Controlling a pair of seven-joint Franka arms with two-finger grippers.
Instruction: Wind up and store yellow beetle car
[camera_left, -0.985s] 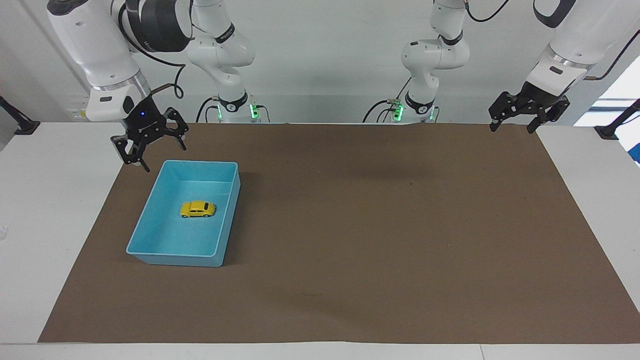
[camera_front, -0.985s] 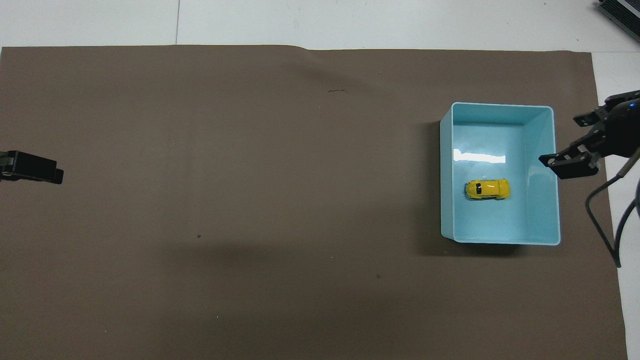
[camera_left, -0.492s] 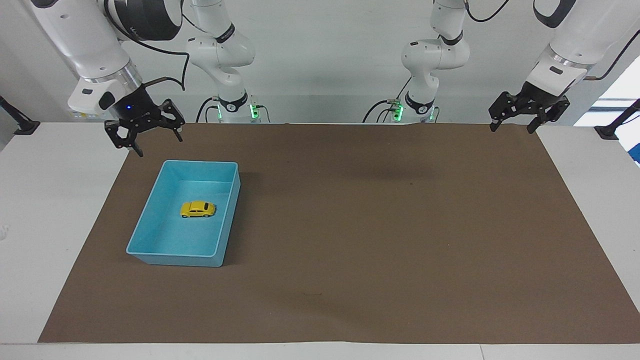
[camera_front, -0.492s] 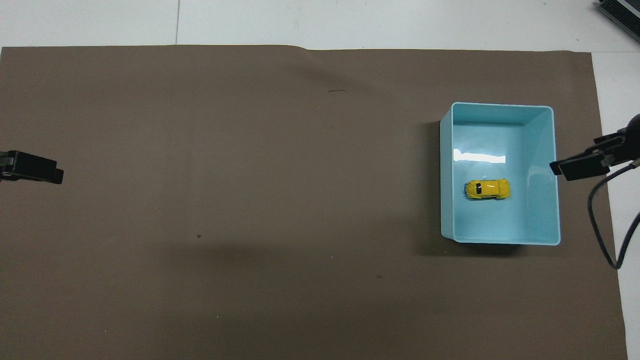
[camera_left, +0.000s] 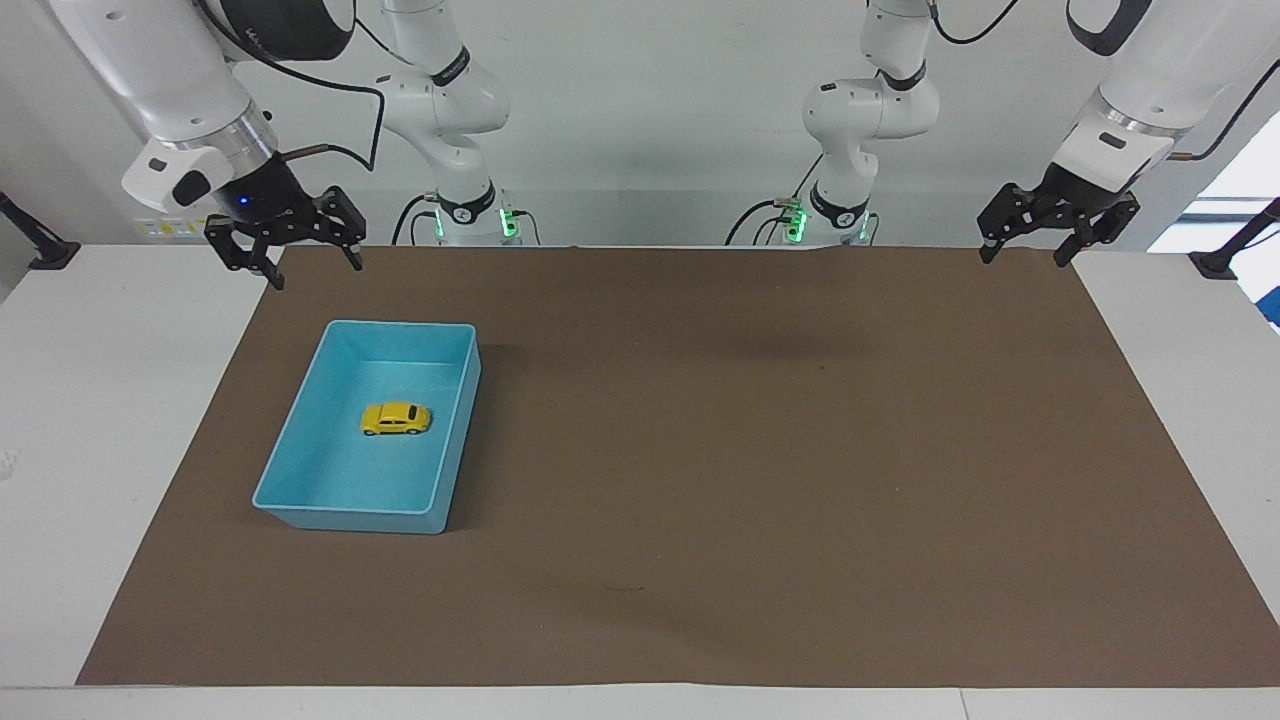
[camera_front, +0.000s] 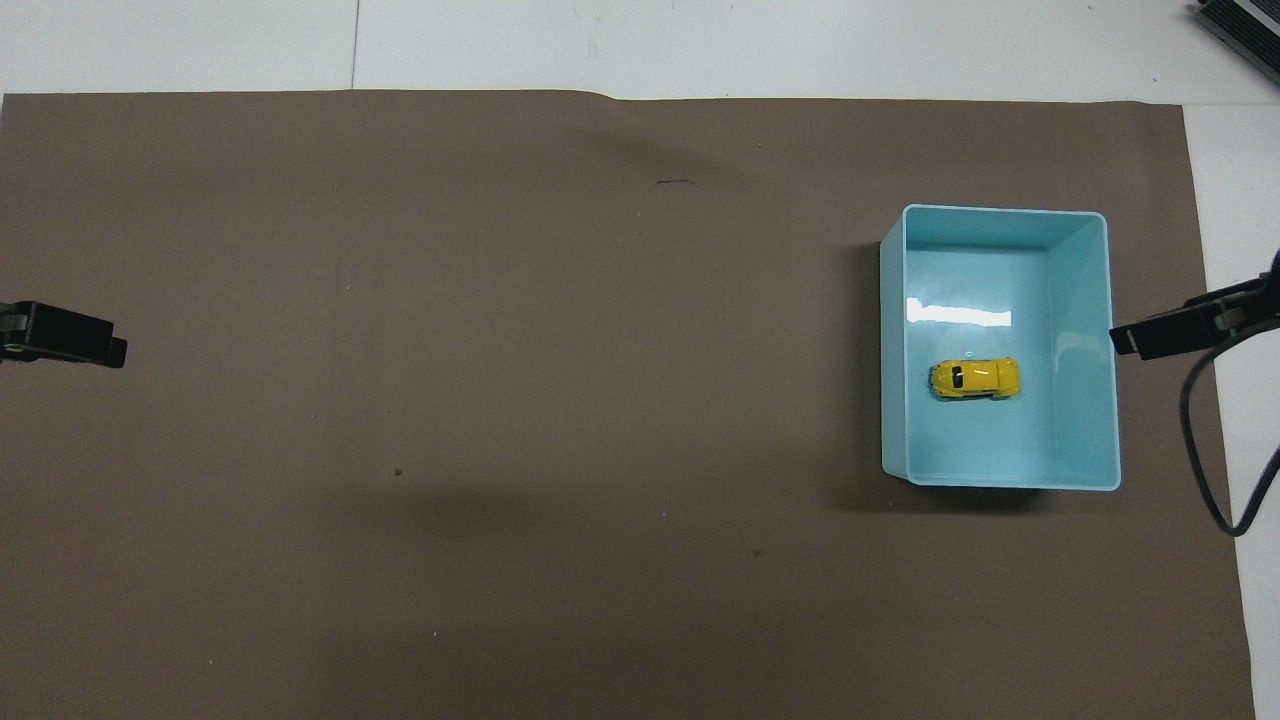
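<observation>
The yellow beetle car (camera_left: 396, 418) (camera_front: 976, 378) rests on its wheels on the floor of the light blue bin (camera_left: 350, 520) (camera_front: 1000, 212), and nothing touches it. My right gripper (camera_left: 316, 274) hangs open and empty over the middle of the brown mat's edge at the right arm's end, clear of the bin. Only one of its fingers (camera_front: 1170, 334) shows in the overhead view, beside the bin's wall. My left gripper (camera_left: 1023, 258) waits open and empty over the middle of the mat's edge at the left arm's end.
A brown mat (camera_left: 760, 450) covers most of the white table (camera_left: 110, 420). The bin stands on it toward the right arm's end. A black cable (camera_front: 1205, 470) hangs from the right arm beside the bin.
My right gripper has risen and drawn back from the bin's corner toward the table's edge at its own end. The car, the bin and the left gripper have not moved.
</observation>
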